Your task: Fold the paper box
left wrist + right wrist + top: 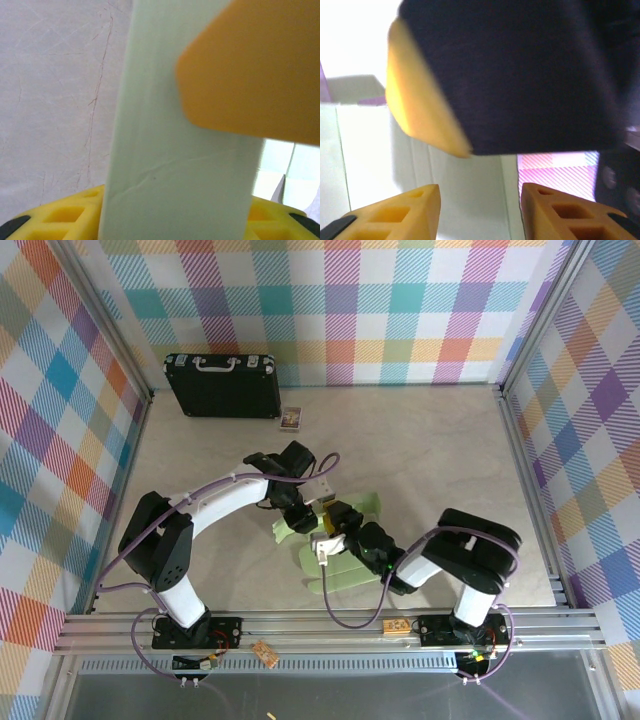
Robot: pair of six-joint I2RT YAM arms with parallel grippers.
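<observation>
The pale-green paper box point(345, 575) lies partly unfolded at the table's near middle, with flaps spread on the surface and one panel raised. Both grippers meet over it. My left gripper point(298, 518) reaches in from the left. In its wrist view a creased green panel point(165, 125) rises across the wide gap between its yellow fingers point(55, 217), hiding the fingertips of the left gripper point(177, 202). My right gripper point(338, 530) is open, with the box's card point(470, 190) behind the gap of the right gripper point(480, 200). The other arm's orange finger point(417, 100) hangs just ahead.
A black briefcase point(222, 385) with a silver handle stands at the back left. Next to it lies a tiny picture card point(291, 418). Checked walls close three sides, and a metal rail point(320, 625) runs along the near edge.
</observation>
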